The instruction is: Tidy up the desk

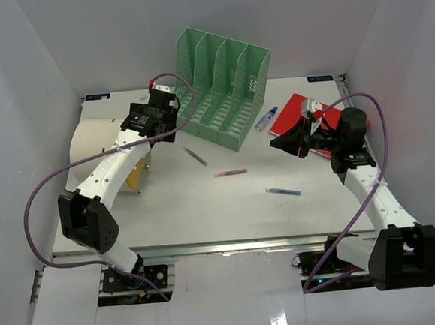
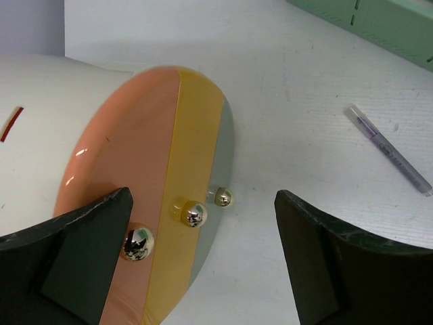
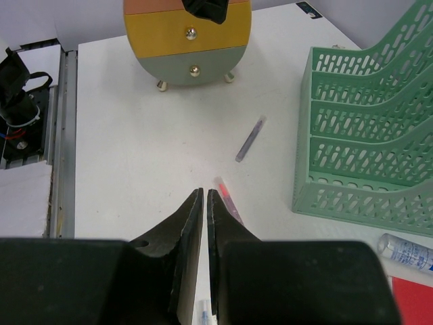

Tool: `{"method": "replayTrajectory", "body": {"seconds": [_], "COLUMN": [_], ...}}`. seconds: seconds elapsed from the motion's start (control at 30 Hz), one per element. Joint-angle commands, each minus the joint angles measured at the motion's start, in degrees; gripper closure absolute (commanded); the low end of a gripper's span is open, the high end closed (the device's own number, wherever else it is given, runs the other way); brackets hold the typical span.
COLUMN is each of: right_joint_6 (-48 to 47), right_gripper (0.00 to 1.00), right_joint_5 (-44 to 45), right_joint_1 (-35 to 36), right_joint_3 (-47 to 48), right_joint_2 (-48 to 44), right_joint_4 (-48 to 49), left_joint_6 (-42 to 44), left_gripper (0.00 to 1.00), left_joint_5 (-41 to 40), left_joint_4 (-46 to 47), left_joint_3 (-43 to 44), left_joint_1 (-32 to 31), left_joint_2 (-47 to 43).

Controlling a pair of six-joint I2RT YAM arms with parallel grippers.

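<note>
Left tool (image 2: 203,203) gapes over the drawer chest (image 2: 135,135), seemingly not touching it.

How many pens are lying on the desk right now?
3. A purple pen just in front of the green file rack, a red pen to its right, and a blue pen further right, nearer the desk's front edge. Others may be hidden.
</note>
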Motion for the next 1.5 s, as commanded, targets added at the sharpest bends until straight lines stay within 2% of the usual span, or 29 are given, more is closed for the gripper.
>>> {"method": "replayTrajectory", "body": {"seconds": [0.0,0.17,0.27,0.37,0.43,0.5,0.6,0.73,0.83,1.03,1.3,1.47], "right_joint_6": [1.01,0.85,0.84,0.88,0.85,0.93,0.84,0.76,0.67,0.72,0.49,0.47], "right_gripper": [0.88,0.88,0.88,0.88,0.88,0.88,0.87,0.87,0.87,0.87,0.87,0.87], "right_joint_5": [-1.46,-1.56,-1.47,-1.47,-1.38,-1.30,-1.20,-1.21,-1.38,-1.86,-1.73,-1.71], "right_joint_1": [-0.53,-0.54,-0.54,-0.66,-0.72,-0.72,-0.90,-1.42,-1.51,-1.51,-1.70,-1.97], "right_joint_3": [-0.64,-0.83,-0.90,-1.04,-1.10,-1.18,-1.27,-1.36,-1.36,-1.27,-1.27,-1.27], "right_joint_2": [-1.19,-1.10,-0.95,-0.72,-0.57,-0.49,-0.49,-0.57,-0.49,-0.08,-0.14,-0.05], "right_joint_4": [3.01,3.18,3.34,3.48,3.54,3.71,3.71,3.71,3.71,3.71,3.45,3.36], "left_joint_6": [0.31,-2.58,-6.67,-11.41,-14.09,-16.94,-20.03,-24.78,-26.25,-25.76,-28.64,-29.61], "left_gripper": [0.02,0.03,0.13,0.32,0.44,0.48,0.48,0.40,0.36,0.34,0.43,0.43], "left_joint_5": [3.26,14.92,22.52,22.89,19.72,15.63,10.18,-3.69,-10.51,-18.20,-26.72,-29.20], "left_joint_4": [-0.40,0.59,3.39,6.27,7.83,9.05,10.08,10.76,9.82,6.13,-1.52,-3.03], "left_joint_3": [4.45,4.22,-1.21,-7.19,-11.28,-13.51,-16.50,-17.71,-17.02,-14.32,-10.31,-9.15], "left_joint_1": [1.01,1.00,0.53,-1.19,-3.23,-5.68,-8.18,-10.07,-10.16,-10.25,-10.25,-10.05], "left_joint_2": [-2.52,-6.68,-11.27,-14.11,-14.78,-14.05,-12.24,-9.18,-6.77,-1.82,4.55,5.88]}}
